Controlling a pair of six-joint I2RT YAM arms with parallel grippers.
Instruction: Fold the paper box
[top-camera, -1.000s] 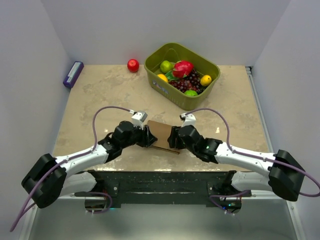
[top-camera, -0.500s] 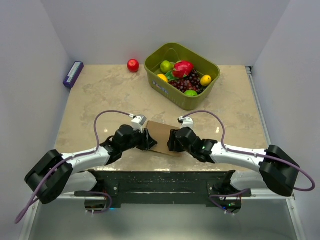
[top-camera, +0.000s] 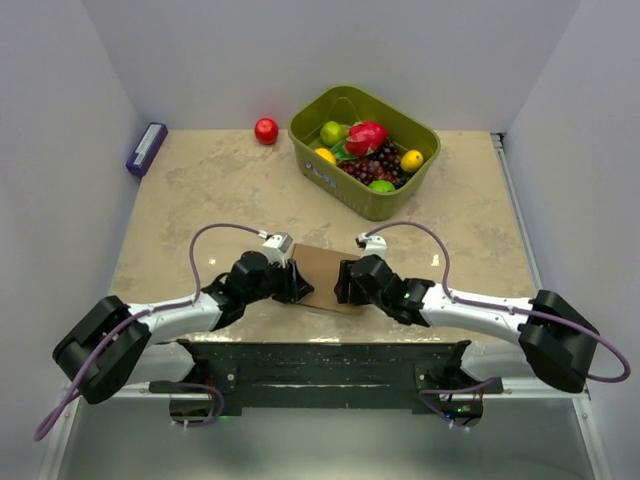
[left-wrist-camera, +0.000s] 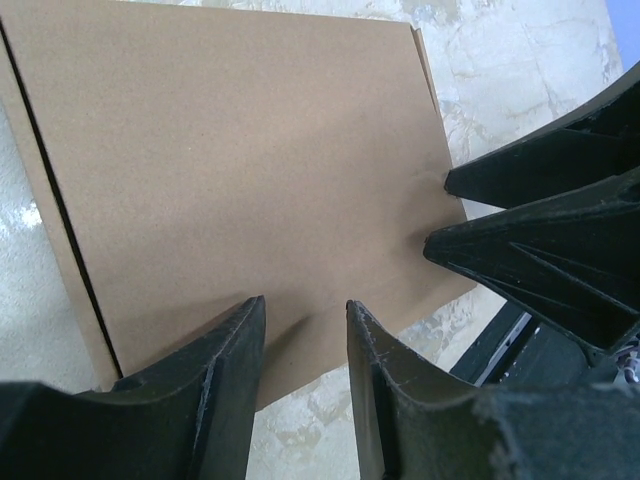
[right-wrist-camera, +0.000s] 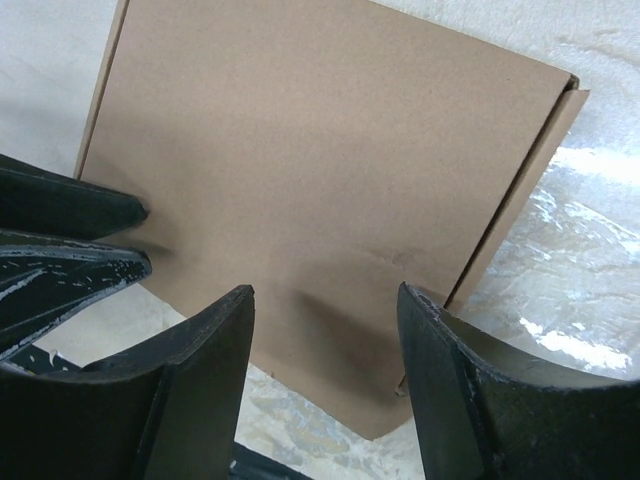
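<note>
Left gripper (left-wrist-camera: 305, 305), right gripper (right-wrist-camera: 325, 292): jaws apart.

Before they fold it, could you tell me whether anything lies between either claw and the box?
Nothing visible does: the left claw and right claw both sit directly over the box, jaws apart, bare cardboard beneath.

Your top camera looks down from above and behind the arms (top-camera: 180, 315), wide enough to take in the whole desk (top-camera: 190, 190). Each wrist camera sits close, looking down past its own hand onto the paper box (left-wrist-camera: 230, 170). Both share that brown panel: the left wrist view catches the right hand (left-wrist-camera: 440, 210), the right wrist view the left hand (right-wrist-camera: 147, 236).
</note>
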